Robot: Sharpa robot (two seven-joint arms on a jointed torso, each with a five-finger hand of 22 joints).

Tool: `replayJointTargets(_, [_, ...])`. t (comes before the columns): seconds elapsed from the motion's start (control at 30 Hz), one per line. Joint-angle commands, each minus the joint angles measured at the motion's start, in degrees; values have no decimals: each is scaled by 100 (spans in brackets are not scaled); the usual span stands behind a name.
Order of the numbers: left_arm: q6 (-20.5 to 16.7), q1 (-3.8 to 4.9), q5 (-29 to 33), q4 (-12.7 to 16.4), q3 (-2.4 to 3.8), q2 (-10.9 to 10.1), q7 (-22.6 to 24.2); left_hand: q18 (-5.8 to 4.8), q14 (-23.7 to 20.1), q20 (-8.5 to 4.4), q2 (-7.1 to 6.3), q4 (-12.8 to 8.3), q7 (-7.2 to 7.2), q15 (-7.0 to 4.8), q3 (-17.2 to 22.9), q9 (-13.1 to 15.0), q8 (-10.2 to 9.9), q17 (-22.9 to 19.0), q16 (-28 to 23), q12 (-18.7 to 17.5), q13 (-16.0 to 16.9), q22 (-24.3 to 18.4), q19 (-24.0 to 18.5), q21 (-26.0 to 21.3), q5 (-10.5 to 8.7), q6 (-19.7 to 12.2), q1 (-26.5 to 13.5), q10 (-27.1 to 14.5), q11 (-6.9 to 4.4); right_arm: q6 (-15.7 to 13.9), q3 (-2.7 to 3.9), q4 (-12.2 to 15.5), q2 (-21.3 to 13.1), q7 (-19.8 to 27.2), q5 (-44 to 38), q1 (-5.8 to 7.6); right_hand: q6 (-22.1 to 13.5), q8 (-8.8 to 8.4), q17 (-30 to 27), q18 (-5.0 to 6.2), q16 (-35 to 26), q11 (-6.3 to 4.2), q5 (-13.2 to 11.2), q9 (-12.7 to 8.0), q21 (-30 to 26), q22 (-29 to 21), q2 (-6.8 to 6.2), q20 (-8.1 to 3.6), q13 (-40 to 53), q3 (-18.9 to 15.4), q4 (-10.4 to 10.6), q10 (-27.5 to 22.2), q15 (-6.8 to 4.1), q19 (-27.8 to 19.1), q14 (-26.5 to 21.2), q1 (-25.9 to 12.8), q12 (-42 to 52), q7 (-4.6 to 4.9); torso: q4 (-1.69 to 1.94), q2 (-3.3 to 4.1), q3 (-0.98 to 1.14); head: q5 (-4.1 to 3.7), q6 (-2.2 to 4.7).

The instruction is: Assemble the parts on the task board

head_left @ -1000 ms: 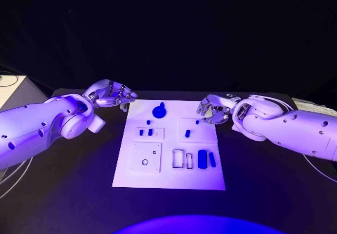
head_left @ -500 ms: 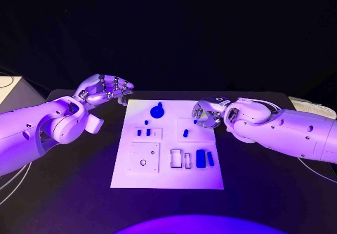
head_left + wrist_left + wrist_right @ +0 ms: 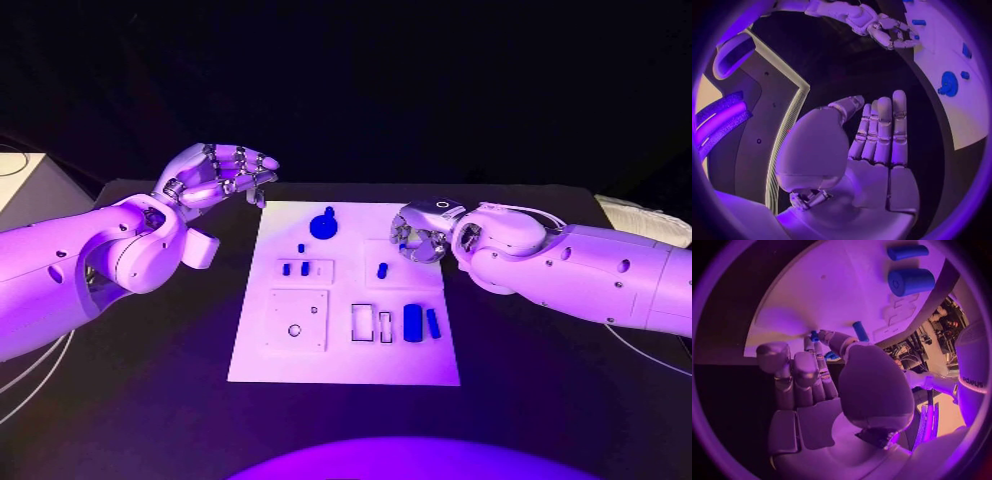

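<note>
Task board: the white task board (image 3: 346,350) is laid flat in the middle of the black table (image 3: 144,400), between the two hands.
Left hand: the left hand (image 3: 219,178) is raised off the board's far left corner, well apart from it. In the left wrist view its fingers (image 3: 882,130) are seen stretched straight and side by side, released, with nothing grasped.
Right hand: the right hand (image 3: 418,232) is lowered over the board's far right part. In the right wrist view its fingertips (image 3: 823,336) are bent down to the board surface, and a small blue peg (image 3: 814,335) is seen just at them; whether it is pinched or merely touched cannot be told.
Near the right fingers: a short blue pin (image 3: 382,270) stands just beside them.
Far middle: a round blue knob (image 3: 325,225) sits between the two hands.
Near edge parts: a thick blue cylinder (image 3: 413,322) and a thinner blue bar (image 3: 433,321) lie side by side, beside two rectangular slots (image 3: 374,322), well apart from both hands.
</note>
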Motion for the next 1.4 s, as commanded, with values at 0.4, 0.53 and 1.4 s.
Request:
replayJointTargets(0.4, [-19, -1, 126, 25, 4, 15, 89, 87, 8, -8, -13, -41, 14, -31, 6, -4, 21, -11, -41, -53, -19, -5, 32, -18, 27, 29, 57, 14, 9, 168, -34, -39, 50, -290, -495, -82, 59, 53, 150, -120, 234, -13, 102, 66, 191, 204, -7, -3, 5, 128, -8, 71, -35, 22, 80, 44, 0, -16, 0, 0, 7, -53, -56])
replayJointTargets(0.53, [-6, -1, 97, 17, 3, 17, 75, 86, 7, -8, -15, -41, 15, -30, 4, -4, 21, -12, -44, -57, -22, -5, 32, -18, 26, 28, 56, 11, 11, 173, -36, -36, 46, -335, -579, -91, 47, 48, 126, -119, 223, -9, 107, 70, 187, 202, -24, -2, 2, 140, -17, 60, -32, 10, 65, 46, -12, -12, -5, -5, 8, -54, -63])
replayJointTargets(1.4, [57, -2, -92, -43, 2, 44, 29, 85, -12, -12, -36, -108, 19, -28, 2, -14, 33, -29, -83, -96, -58, -6, 28, -19, 15, 22, 122, 3, 17, 90, -39, 23, -42, -292, -645, -115, -134, -72, -8, -104, 224, 99, 117, 88, 165, 219, -246, 59, -27, 250, -141, -270, 48, -129, -36, 80, -105, 90, -15, -3, 4, -61, -84])
